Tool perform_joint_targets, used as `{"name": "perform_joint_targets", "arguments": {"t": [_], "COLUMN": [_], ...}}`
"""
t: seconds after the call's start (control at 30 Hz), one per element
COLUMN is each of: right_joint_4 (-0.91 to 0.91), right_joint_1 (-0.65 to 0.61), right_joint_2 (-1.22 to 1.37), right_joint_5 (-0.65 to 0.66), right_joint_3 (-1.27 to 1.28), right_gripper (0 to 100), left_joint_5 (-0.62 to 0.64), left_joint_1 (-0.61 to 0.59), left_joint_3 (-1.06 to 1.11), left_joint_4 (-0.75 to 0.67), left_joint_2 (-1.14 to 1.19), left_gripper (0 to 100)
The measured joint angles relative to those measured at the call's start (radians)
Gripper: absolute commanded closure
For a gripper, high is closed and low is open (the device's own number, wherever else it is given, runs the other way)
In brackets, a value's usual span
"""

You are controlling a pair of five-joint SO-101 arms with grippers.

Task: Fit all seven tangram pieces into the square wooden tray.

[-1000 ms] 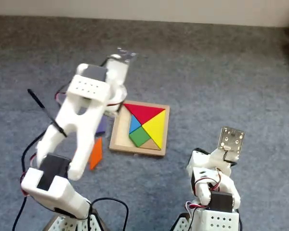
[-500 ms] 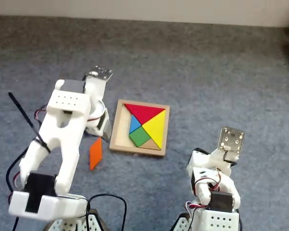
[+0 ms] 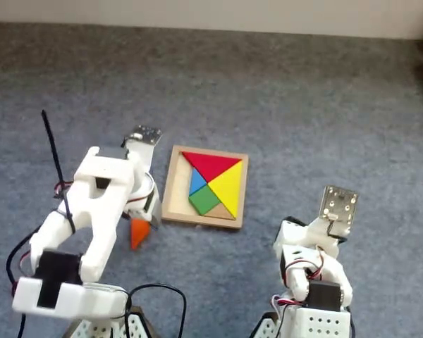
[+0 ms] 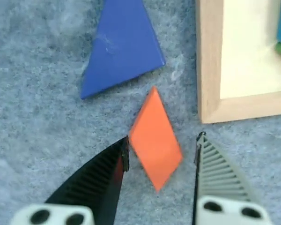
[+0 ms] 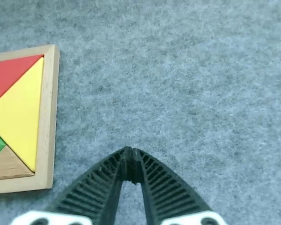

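i'm on the orange piece (image 4: 154,140): left gripper (image 4: 163,139) straddles it, jaws spread, beside the tray (image 4: 208,70). next i squeeze and lift. right gripper (image 5: 129,157) is closed, empty.

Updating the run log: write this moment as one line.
left gripper: open, fingers flanking orange piece | blue triangle: on carpet beside tray | tray: partly filled | right gripper: shut, empty

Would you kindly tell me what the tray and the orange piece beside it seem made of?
The tray looks like pale bare wood: matte tan rim with faint grain. The orange parallelogram is probably painted wood, possibly plastic: a flat, even, matte face hides any grain.
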Motion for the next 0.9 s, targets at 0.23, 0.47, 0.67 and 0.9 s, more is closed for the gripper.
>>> {"name": "perform_joint_targets", "arguments": {"t": [0.23, 0.47, 0.67, 0.9], "right_joint_4": [0.0, 0.0, 0.0, 0.0], "right_joint_1": [0.0, 0.0, 0.0, 0.0], "right_joint_2": [0.0, 0.0, 0.0, 0.0], "right_joint_5": [0.0, 0.0, 0.0, 0.0], "right_joint_3": [0.0, 0.0, 0.0, 0.0], "right_gripper": [99.3, 99.3, 99.3, 99.3], "left_joint_5": [0.0, 0.0, 0.0, 0.0], "left_joint_1": [0.0, 0.0, 0.002, 0.002], "left_joint_3": [0.0, 0.0, 0.0, 0.0], "left_joint_4": [-0.009, -0.009, -0.009, -0.009], "left_joint_2": [0.071, 0.072, 0.072, 0.072], "left_gripper": [77, 78, 88, 92]}}
